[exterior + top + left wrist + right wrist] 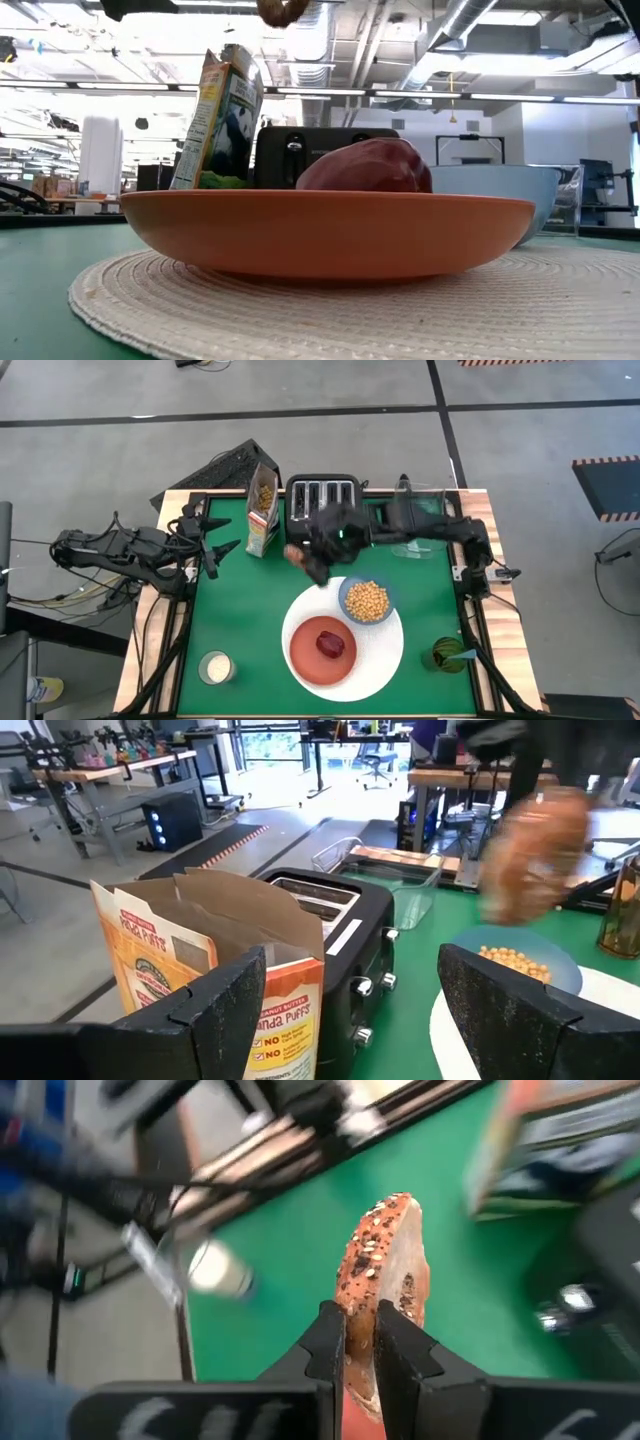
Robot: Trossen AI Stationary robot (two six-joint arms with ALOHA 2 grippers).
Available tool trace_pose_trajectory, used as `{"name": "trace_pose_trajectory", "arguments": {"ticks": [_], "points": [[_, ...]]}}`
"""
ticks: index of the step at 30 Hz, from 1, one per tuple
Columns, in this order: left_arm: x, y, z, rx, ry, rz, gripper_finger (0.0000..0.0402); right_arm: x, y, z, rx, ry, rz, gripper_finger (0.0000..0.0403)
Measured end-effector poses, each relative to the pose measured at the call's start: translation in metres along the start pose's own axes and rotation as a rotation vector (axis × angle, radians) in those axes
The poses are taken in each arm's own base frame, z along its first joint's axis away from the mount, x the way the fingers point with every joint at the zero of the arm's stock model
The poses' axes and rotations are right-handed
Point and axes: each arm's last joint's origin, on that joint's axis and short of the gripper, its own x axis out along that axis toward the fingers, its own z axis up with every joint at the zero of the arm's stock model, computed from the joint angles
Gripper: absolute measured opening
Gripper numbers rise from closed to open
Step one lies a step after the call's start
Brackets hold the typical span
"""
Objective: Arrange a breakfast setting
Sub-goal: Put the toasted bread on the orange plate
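My right gripper (308,563) is shut on a seeded bagel (293,554), held in the air between the toaster and the large white placemat (385,660). The bagel also shows at the top of the low view (283,10). On the white placemat sit a red-orange plate (305,660) with a dark red piece (330,644) and a blue bowl (345,592) of yellow cereal (367,601). A blue-handled spoon (462,654) stands in a green cup. My left gripper (225,548) waits open and empty at the table's left edge. My right gripper pinches the bagel (385,1275) between its two fingers (328,1342), one on the seeded crust face and one on the cut face (404,1295). The bagel stands on edge beyond the fingertips. It is lifted clear of the table.
A black toaster (320,495) and an open cereal box (263,510) stand at the back. A clear container (420,547) lies under my right arm. A small cup of white liquid (216,667) is at the near left, a green cup (443,657) at the near right.
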Motion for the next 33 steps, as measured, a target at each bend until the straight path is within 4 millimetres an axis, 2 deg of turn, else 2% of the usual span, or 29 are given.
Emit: {"name": "trace_pose_trajectory", "arguments": {"ticks": [6, 11, 20, 25, 29, 33], "points": [[0.000, 0.000, 0.000, -0.001, 0.000, 0.000, 0.0283, 0.003, 0.046, -0.037, -0.204, 0.063, 0.022, 0.0055], [0.000, 0.000, 0.000, -0.001, 0.000, 0.000, 0.0283, 0.008, 0.070, -0.066, -0.302, 0.072, -0.029, 0.0055], [0.000, 0.000, -0.001, -0.066, 0.013, -0.001, 0.0283, 0.041, 0.109, -0.129, -0.484, 0.056, 0.027, 0.0055], [0.000, -0.001, -0.001, -0.112, 0.017, -0.026, 0.0283, 0.052, 0.122, -0.158, -0.520, 0.050, 0.063, 0.0055], [0.000, -0.001, -0.001, -0.148, 0.018, -0.030, 0.0283, 0.066, 0.123, -0.179, -0.536, 0.051, 0.083, 0.0055], [0.000, -0.001, -0.001, -0.173, 0.020, -0.035, 0.0283, 0.076, 0.121, -0.191, -0.533, 0.045, 0.098, 0.0055]]}}
